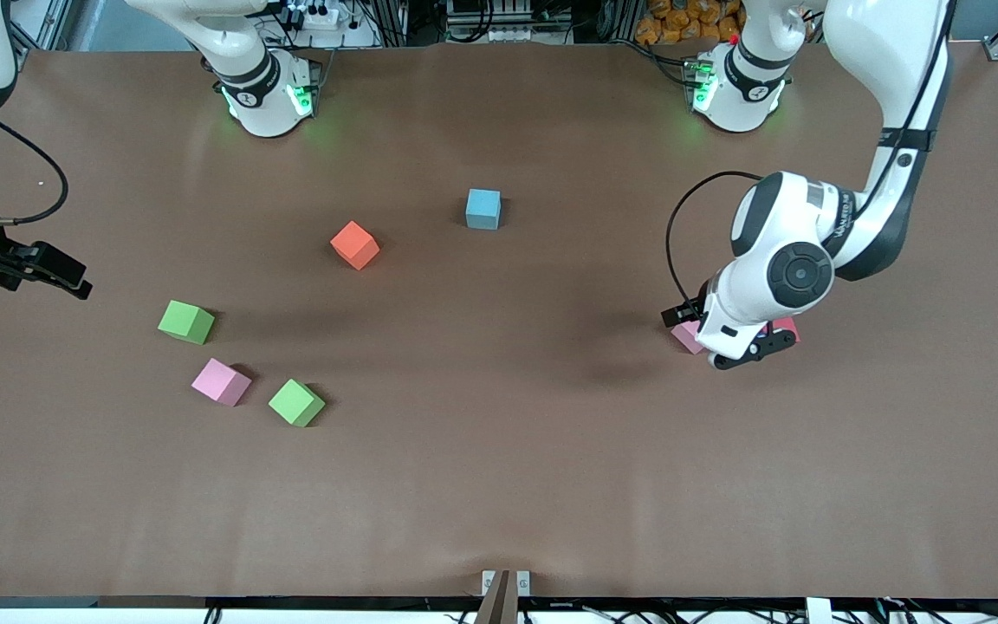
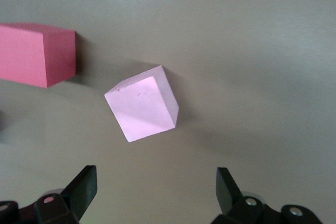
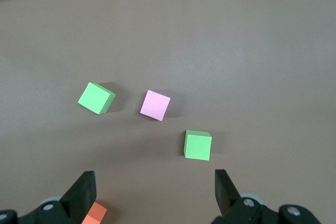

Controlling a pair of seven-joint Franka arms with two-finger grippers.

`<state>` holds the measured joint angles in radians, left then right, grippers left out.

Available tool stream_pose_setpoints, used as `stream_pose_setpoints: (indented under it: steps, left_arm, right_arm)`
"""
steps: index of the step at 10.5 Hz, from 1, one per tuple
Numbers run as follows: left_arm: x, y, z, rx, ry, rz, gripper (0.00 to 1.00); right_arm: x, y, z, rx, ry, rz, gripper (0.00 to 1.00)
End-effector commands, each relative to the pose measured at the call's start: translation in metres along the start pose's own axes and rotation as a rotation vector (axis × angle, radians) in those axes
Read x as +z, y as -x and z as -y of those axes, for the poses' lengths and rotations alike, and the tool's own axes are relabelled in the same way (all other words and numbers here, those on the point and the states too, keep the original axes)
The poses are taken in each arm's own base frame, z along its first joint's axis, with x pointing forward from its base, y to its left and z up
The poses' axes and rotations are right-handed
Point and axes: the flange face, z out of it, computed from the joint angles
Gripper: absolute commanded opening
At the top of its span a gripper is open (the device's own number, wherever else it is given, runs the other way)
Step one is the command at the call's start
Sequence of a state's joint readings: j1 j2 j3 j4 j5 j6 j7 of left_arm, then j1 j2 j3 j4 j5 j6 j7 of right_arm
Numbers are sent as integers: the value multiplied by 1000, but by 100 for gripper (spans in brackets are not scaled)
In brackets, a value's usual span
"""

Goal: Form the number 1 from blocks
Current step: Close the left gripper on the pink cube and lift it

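Now: left gripper (image 2: 155,179) low over the pink block (image 2: 142,109) at the left arm's end of the table (image 1: 499,485), fingers spread wide, nothing held. Just beside that cube, not touching it, a red block (image 2: 37,53).

Probably the approach before a pick. Turn the wrist first, since the pink cube sits skewed to the jaw line. Square the pads to two flat parallel faces, never to the corners. Centre over the cube, descend straight, and keep the finger on the red side clear of its neighbour. Close gently on the middle of the faces.

Right gripper (image 3: 155,182) waiting in the air over the right arm's end of the table, likewise wide open and empty.

Matte cubes of equal size, sharp-edged, plain-coloured, foam-like by the look, so likely light and a little yielding. Scattered well apart on smooth brown sheeting: light blue block (image 1: 482,208), orange block (image 1: 354,244), a green block (image 1: 186,321), a second pink block (image 1: 221,381) and a second green block (image 1: 295,402). No digit formed yet.
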<state>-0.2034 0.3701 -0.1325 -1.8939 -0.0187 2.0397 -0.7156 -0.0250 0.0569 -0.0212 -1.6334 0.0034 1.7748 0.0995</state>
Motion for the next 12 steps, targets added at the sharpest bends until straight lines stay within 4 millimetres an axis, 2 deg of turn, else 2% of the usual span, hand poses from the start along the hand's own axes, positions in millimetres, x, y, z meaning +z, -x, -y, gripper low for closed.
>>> stream_pose_setpoints:
  steps: [1, 4, 6, 12]
  left_arm:
    - [19, 8, 22, -118, 14, -38, 100]
    - [48, 10, 30, -204, 35, -98, 100]
    - [61, 4, 34, -246, 51, -105, 100]
    - [106, -15, 15, -301, 92, -191, 100]
  right_arm:
    - [-5, 1, 4, 4, 4, 0, 100]
    - [-7, 2, 11, -3, -18, -1, 100]
    - [-7, 3, 18, -16, -21, 0, 100]
    - [-8, 6, 23, -27, -21, 3, 100]
